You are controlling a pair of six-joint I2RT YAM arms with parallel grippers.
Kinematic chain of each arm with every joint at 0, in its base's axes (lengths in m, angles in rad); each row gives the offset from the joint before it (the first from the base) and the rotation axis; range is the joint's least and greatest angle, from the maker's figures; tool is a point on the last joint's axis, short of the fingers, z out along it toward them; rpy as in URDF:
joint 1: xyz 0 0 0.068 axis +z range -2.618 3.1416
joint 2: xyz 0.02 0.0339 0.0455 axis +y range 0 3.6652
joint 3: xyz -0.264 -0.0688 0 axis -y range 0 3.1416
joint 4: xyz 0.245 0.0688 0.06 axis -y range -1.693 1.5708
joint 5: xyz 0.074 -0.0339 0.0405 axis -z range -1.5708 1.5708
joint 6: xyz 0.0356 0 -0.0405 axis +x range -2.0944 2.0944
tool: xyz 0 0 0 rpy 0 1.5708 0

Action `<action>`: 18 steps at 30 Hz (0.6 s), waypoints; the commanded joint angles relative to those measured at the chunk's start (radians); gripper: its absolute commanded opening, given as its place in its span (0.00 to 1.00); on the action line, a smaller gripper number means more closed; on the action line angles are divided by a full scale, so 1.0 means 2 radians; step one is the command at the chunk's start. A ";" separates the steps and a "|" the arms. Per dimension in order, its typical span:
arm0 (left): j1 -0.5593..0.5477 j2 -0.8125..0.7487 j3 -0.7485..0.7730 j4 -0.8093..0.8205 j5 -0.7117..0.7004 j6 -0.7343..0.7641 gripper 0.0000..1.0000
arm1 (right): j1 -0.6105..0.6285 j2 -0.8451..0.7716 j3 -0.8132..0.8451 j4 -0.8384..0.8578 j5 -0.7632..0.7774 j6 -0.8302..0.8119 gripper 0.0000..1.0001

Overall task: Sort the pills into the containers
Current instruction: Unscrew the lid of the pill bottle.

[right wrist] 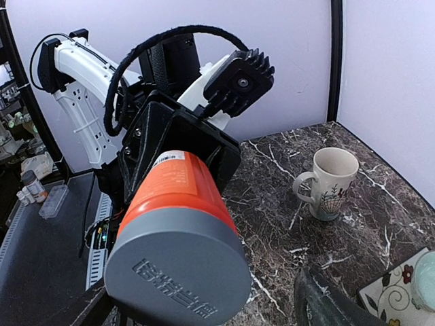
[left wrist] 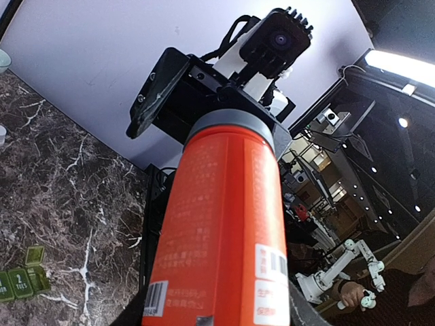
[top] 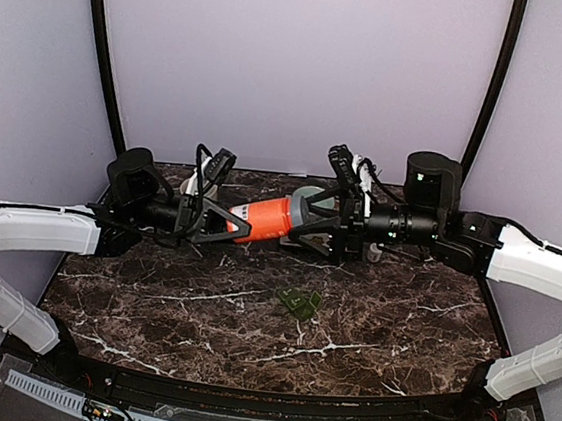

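Uncapping: left tool (top: 221,222) grips the orange plastic pill bottle (top: 268,218), right tool (top: 322,225) open around its grey cap (right wrist: 178,272); dark green pill-box strip (top: 298,302) waits on the dark marble table (top: 400,324). Next, clamp and twist.

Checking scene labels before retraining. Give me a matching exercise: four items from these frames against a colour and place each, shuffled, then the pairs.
Things:
1. bottle
2. cap
3. mug
4. pill box

Descriptions:
A. dark green, lying on the marble table
B. grey, on the bottle's end
C. orange, held level above the table
D. beige, standing upright on the table

Pairs: 1-C, 2-B, 3-D, 4-A
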 commanded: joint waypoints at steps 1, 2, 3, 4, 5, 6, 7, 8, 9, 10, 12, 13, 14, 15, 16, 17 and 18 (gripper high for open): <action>-0.003 -0.035 0.015 -0.010 0.005 0.062 0.00 | -0.004 -0.013 -0.005 0.004 0.027 0.019 0.84; -0.002 -0.039 0.014 -0.021 -0.004 0.075 0.00 | -0.003 -0.016 -0.006 0.002 0.028 0.023 0.84; -0.003 -0.044 0.013 -0.031 -0.016 0.088 0.00 | -0.002 -0.019 -0.008 0.000 0.028 0.028 0.84; -0.003 -0.048 0.012 -0.042 -0.029 0.101 0.00 | -0.001 -0.022 -0.010 -0.003 0.028 0.034 0.84; -0.002 -0.052 0.011 -0.052 -0.041 0.114 0.00 | 0.000 -0.029 -0.015 -0.004 0.029 0.040 0.84; -0.003 -0.055 0.009 -0.056 -0.056 0.122 0.00 | 0.002 -0.034 -0.020 -0.004 0.031 0.046 0.85; -0.003 -0.057 0.007 -0.056 -0.067 0.131 0.00 | 0.004 -0.039 -0.024 -0.004 0.035 0.054 0.85; -0.002 -0.059 0.005 -0.059 -0.077 0.139 0.00 | 0.005 -0.044 -0.028 -0.004 0.037 0.064 0.85; -0.002 -0.061 0.002 -0.059 -0.085 0.146 0.00 | 0.006 -0.049 -0.033 -0.002 0.039 0.076 0.85; -0.002 -0.063 0.000 -0.060 -0.094 0.153 0.00 | 0.005 -0.053 -0.036 -0.001 0.039 0.092 0.85; -0.002 -0.067 -0.003 -0.061 -0.110 0.167 0.00 | 0.006 -0.059 -0.039 0.001 0.043 0.119 0.85; -0.003 -0.068 -0.005 -0.062 -0.117 0.174 0.00 | 0.006 -0.061 -0.039 0.003 0.045 0.134 0.85; -0.002 -0.070 -0.006 -0.063 -0.124 0.183 0.00 | 0.006 -0.063 -0.038 0.009 0.041 0.148 0.84; -0.002 -0.072 -0.007 -0.066 -0.132 0.190 0.00 | 0.006 -0.064 -0.039 0.014 0.040 0.169 0.84; -0.002 -0.074 -0.010 -0.069 -0.140 0.197 0.00 | 0.006 -0.064 -0.037 0.020 0.042 0.186 0.84; -0.002 -0.077 -0.012 -0.072 -0.148 0.204 0.00 | 0.006 -0.063 -0.035 0.027 0.043 0.206 0.84; -0.003 -0.079 -0.014 -0.074 -0.154 0.209 0.00 | 0.006 -0.061 -0.032 0.032 0.046 0.227 0.84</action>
